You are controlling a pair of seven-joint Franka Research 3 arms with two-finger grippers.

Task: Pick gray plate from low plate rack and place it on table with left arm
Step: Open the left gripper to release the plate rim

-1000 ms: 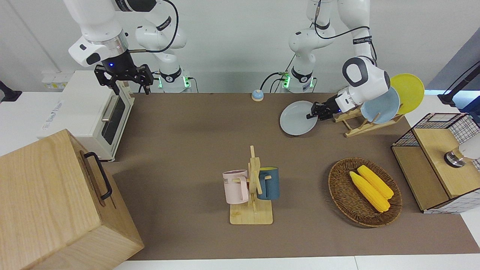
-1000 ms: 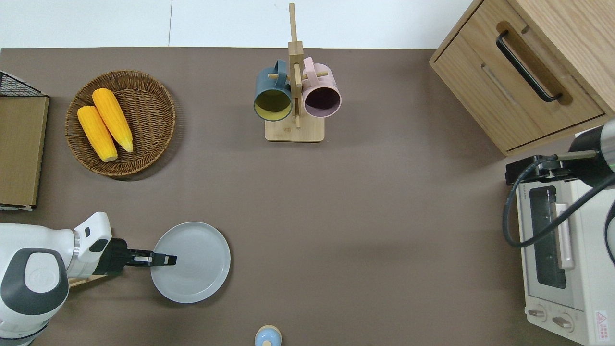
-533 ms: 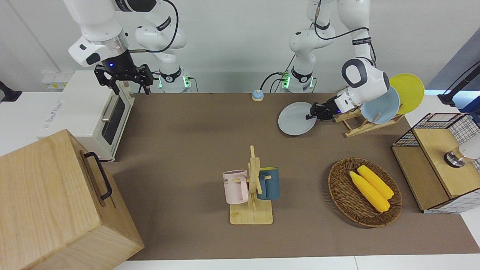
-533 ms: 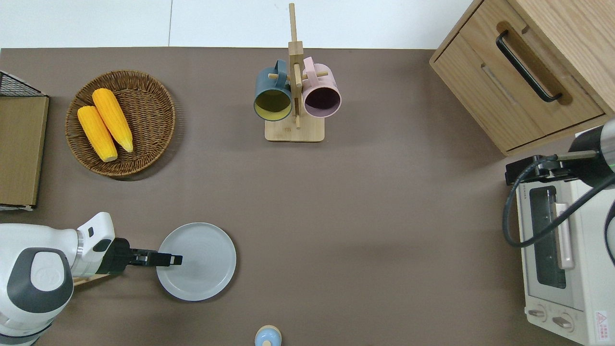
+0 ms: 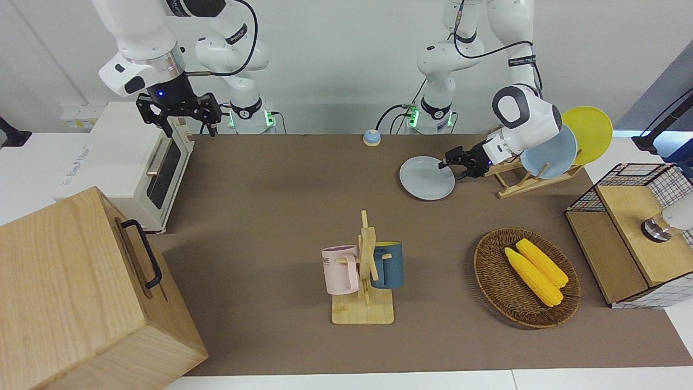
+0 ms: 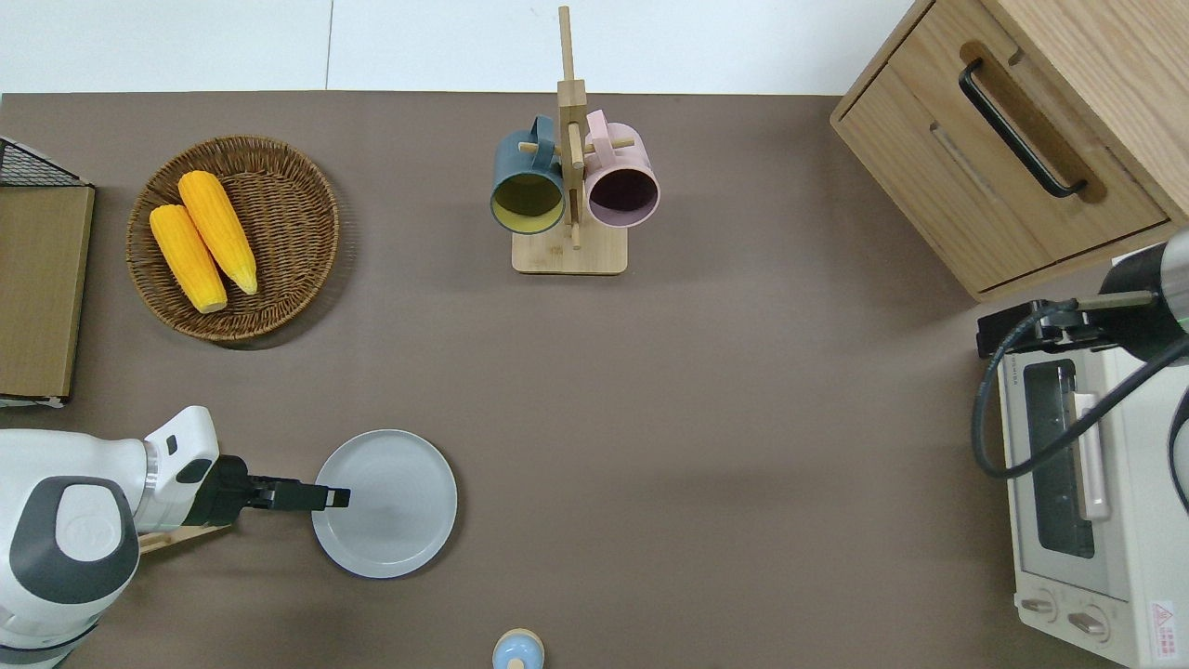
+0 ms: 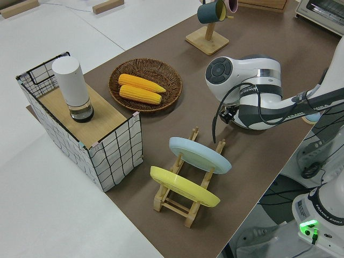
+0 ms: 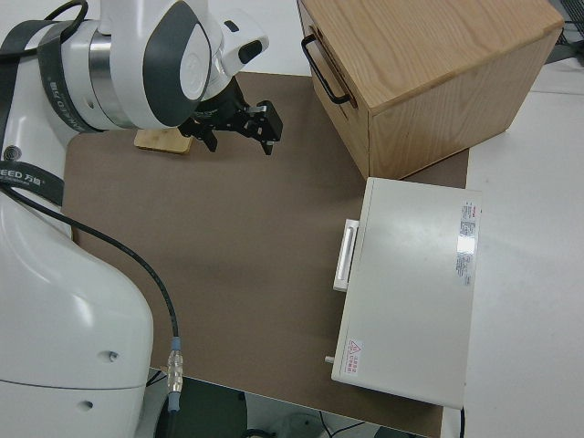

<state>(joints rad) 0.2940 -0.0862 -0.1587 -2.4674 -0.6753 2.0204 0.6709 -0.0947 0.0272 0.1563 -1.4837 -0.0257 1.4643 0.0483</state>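
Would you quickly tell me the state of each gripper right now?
Left gripper: open, at the rim of the gray plate, which lies flat on the table.
Right gripper: open, arm parked.

Left arm (image 5: pixel 522 116) reached low, gripper slanting steeply down, elbow bent, wrist pointed toward the right arm's end. Left tool (image 5: pixel 453 164) (image 6: pixel 336 498) held low, fingers spread apart. Right arm (image 5: pixel 143 46) parked; right tool (image 5: pixel 184 116) hung pointing down, fingers spread.
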